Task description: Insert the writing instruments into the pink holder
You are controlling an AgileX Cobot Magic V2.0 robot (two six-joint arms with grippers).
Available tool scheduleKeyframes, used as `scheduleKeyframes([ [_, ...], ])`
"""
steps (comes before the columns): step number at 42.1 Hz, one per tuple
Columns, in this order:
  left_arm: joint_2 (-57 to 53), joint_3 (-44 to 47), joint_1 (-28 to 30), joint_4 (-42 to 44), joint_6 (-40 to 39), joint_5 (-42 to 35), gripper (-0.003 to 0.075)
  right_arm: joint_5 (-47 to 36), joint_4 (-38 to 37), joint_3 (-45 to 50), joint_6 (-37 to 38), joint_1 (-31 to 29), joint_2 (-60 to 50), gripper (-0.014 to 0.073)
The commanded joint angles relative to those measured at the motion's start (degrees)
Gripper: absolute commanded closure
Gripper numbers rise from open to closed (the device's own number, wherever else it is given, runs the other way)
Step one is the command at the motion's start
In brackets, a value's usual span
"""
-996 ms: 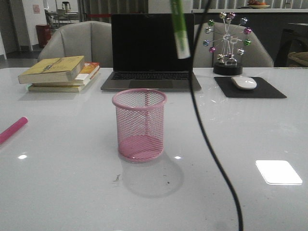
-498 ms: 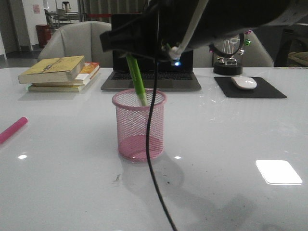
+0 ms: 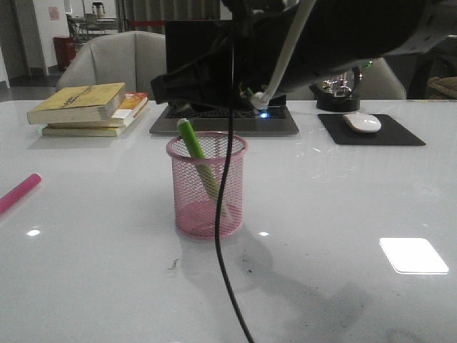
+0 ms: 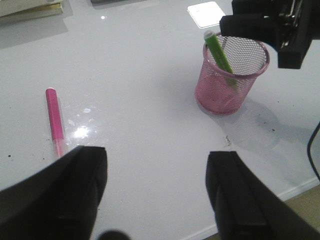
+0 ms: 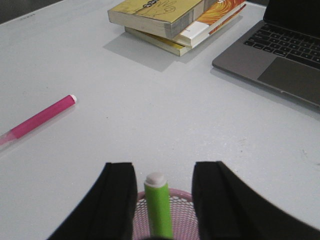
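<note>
The pink holder (image 3: 207, 186) stands mid-table, also seen in the left wrist view (image 4: 231, 75) and below the right fingers (image 5: 182, 210). The green marker (image 3: 200, 164) leans inside it, its top poking above the rim (image 4: 218, 50) (image 5: 159, 205). My right gripper (image 3: 171, 86) (image 5: 164, 172) hovers just above the cup, open, its fingers apart on either side of the marker's top without touching it. The pink marker (image 3: 18, 191) (image 4: 55, 120) (image 5: 42, 117) lies flat on the table at the far left. My left gripper (image 4: 156, 157) is open over bare table, holding nothing.
A stack of books (image 3: 89, 108) sits back left, a laptop (image 3: 225, 78) behind the cup, a mouse (image 3: 362, 122) on a black pad and a ferris-wheel ornament (image 3: 338, 96) back right. A black cable (image 3: 227, 236) hangs in front of the cup.
The green marker went from held high above the table down into the cup and now rests loose inside it. The right gripper came down over the cup and opened.
</note>
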Motion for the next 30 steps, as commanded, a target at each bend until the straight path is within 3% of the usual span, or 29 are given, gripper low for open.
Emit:
scheduleKeyframes([
  [1,0.06,-1.70,-0.54,-0.36,0.00,-4.43,0.0231,0.88,-0.62,-1.49,-0.67,-0.52,-8.00,0.0190],
  [20,0.06,-1.70,-0.54,-0.36,0.00,-4.43,0.0231,42.68,-4.78,-1.43,-0.67,-4.53,-37.98,0.0190],
  [30,0.06,-1.70,-0.54,-0.36,0.00,-4.43,0.0231,51.59,-5.80,4.58,-0.67,-4.39,-50.33,0.0190],
])
